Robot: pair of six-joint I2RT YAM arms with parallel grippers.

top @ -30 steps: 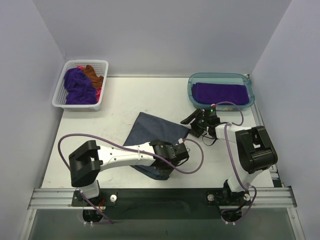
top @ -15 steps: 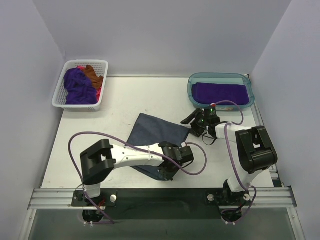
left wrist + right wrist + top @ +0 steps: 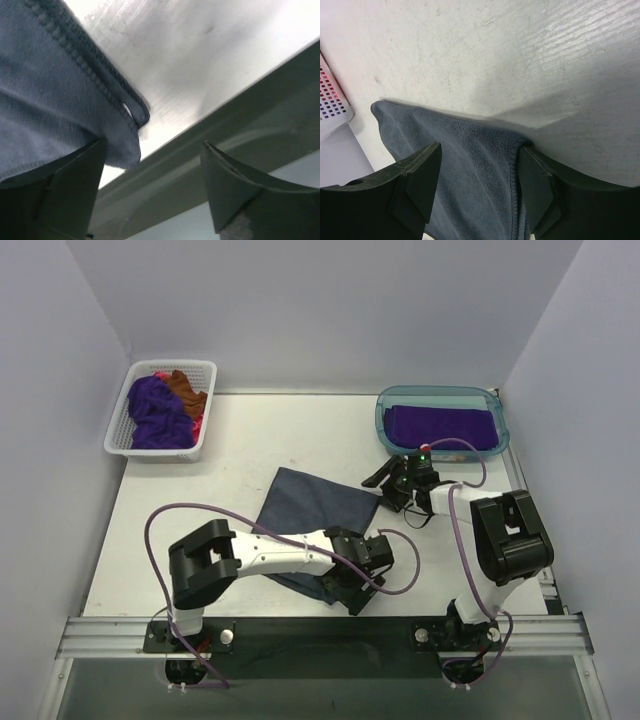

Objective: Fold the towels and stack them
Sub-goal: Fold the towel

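The slate blue-grey towel (image 3: 305,508) lies on the table (image 3: 250,440) between the two arms, set cornerwise, with its near corner close to the table's near edge. The left gripper (image 3: 360,590) sits at that near corner. Its jaws are spread wide, and the left wrist view shows the towel's stitched hem lying loose against one finger (image 3: 75,185), with nothing pinched. The dark front rail runs just beyond the hem, so little room is left there. The right gripper (image 3: 378,492) is at the towel's right corner, its jaws apart and straddling the cloth, which lies flat beneath them. Bare table stretches to the left of the towel and behind it. The white basket (image 3: 207,412), in the far left corner, holds the crumpled purple towel (image 3: 155,415), rust-brown towel (image 3: 185,390) and pink towel (image 3: 197,423). The teal tub (image 3: 440,390), far right, holds a folded purple towel (image 3: 440,425).

A second ago the left gripper was clamped and sat farther from the edge. Since then it has moved nearer and to the right, and it has let go. The right arm has barely shifted.
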